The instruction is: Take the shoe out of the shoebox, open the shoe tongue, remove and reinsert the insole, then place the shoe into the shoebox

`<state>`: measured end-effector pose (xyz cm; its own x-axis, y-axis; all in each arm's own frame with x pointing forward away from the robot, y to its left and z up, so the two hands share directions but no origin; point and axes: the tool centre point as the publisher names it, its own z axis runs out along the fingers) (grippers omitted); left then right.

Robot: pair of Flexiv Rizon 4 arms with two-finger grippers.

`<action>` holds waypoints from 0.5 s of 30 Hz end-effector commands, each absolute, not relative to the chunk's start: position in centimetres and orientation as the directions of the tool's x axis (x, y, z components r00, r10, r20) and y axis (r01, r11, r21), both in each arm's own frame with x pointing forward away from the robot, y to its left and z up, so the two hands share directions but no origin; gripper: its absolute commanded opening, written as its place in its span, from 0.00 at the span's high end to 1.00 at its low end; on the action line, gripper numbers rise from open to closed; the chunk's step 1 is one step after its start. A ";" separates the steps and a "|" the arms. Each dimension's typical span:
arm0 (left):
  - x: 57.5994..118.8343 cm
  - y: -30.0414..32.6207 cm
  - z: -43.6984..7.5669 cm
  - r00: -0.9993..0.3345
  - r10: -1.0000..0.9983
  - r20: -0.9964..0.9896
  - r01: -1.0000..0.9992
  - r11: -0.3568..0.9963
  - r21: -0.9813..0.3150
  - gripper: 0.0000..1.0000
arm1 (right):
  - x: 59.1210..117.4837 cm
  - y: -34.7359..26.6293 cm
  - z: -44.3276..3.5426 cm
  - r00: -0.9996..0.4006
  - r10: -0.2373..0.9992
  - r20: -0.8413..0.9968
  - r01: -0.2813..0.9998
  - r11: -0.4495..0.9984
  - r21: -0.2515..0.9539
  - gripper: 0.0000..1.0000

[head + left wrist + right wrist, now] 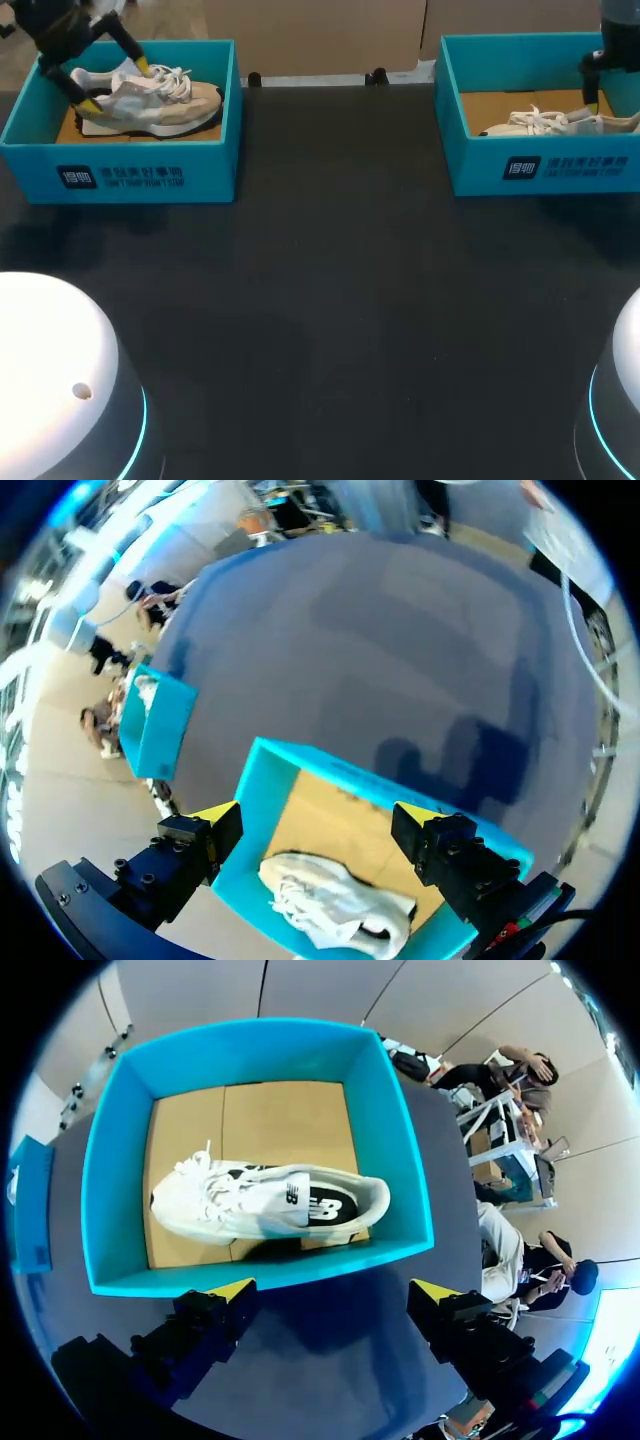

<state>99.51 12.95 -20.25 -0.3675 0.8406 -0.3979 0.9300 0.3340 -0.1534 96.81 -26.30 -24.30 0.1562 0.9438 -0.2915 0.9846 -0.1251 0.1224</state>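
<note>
Dark tabletop (330, 300) was seen bearing a left box (130, 175) and right box (540, 170), a shoe lying in each. Over the left shoe (160, 100) the left jaws, like the right jaws, were held open; its heel was best gripped squarely.

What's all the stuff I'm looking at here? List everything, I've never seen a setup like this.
table: one, black, under everything
boxes: two, teal with brown floors, at the far edge; left box and right box
left shoe: one, beige, grey and white, inside the left box
right shoe: one, white with black, lying on its sole in the right box
bases: two, white domes with blue light rings, at the near corners; left base and right base
left tool: one, black with yellow tips, open, over the left box with the shoe below it
right tool: one, black with yellow tips, open, above the right box's wall
</note>
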 end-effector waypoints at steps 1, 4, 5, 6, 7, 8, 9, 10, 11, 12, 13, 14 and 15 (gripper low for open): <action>101.6 13.8 -20.4 -0.262 0.891 -0.371 0.964 0.223 -0.144 0.00 | 96.7 -26.3 -24.3 0.157 0.944 -0.292 0.984 -0.125 0.125 0.00; 102.2 14.8 -21.2 -0.147 0.932 -0.330 0.988 0.124 -0.090 0.00 | 96.7 -26.3 -24.3 0.157 0.944 -0.292 0.984 -0.125 0.125 0.00; 102.4 15.0 -21.3 -0.122 0.945 -0.305 0.992 0.104 -0.072 0.00 | 96.7 -26.3 -24.3 0.157 0.944 -0.292 0.984 -0.125 0.125 0.00; 102.6 15.4 -21.7 -0.075 0.958 -0.277 0.997 0.063 -0.050 0.00 | 96.7 -26.3 -24.3 0.157 0.944 -0.292 0.984 -0.125 0.125 0.00; 102.9 15.7 -21.9 -0.053 0.962 -0.269 0.998 0.044 -0.042 0.00 | 96.7 -26.3 -24.3 0.157 0.944 -0.292 0.984 -0.125 0.125 0.00; 103.1 15.9 -22.0 -0.030 0.968 -0.249 0.999 0.023 -0.029 0.00 | 96.7 -26.3 -24.3 0.157 0.944 -0.292 0.984 -0.125 0.125 0.00; 103.3 16.3 -22.2 0.002 0.973 -0.232 1.000 -0.006 -0.017 0.00 | 96.7 -26.3 -24.3 0.157 0.944 -0.292 0.984 -0.125 0.125 0.00; 103.6 16.8 -22.5 0.023 0.976 -0.218 1.000 -0.027 -0.012 0.00 | 96.7 -26.3 -24.3 0.157 0.944 -0.292 0.984 -0.125 0.125 0.00; 104.0 17.1 -22.7 0.037 0.979 -0.201 0.999 -0.037 0.004 0.00 | 96.7 -26.3 -24.3 0.157 0.944 -0.292 0.984 -0.125 0.125 0.00; 104.2 17.4 -22.8 0.043 0.980 -0.195 0.999 -0.042 0.010 0.00 | 96.7 -26.3 -24.3 0.157 0.944 -0.292 0.984 -0.125 0.125 0.00; 104.8 17.9 -23.1 0.039 0.984 -0.175 0.999 -0.035 0.022 0.00 | 96.7 -26.3 -24.3 0.157 0.944 -0.292 0.984 -0.125 0.125 0.00; 105.0 18.1 -23.2 0.039 0.986 -0.165 0.999 -0.034 0.033 0.00 | 96.7 -26.3 -24.3 0.157 0.944 -0.292 0.984 -0.125 0.125 0.00; 105.3 18.5 -23.3 0.029 0.986 -0.161 0.999 -0.024 0.034 0.00 | 96.7 -26.3 -24.3 0.157 0.944 -0.292 0.984 -0.125 0.125 0.00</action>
<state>104.71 18.55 -23.15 0.0382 0.9834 -0.1773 0.9986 -0.0312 0.0420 96.81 -26.30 -24.30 0.1561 0.9437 -0.2915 0.9846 -0.1251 0.1224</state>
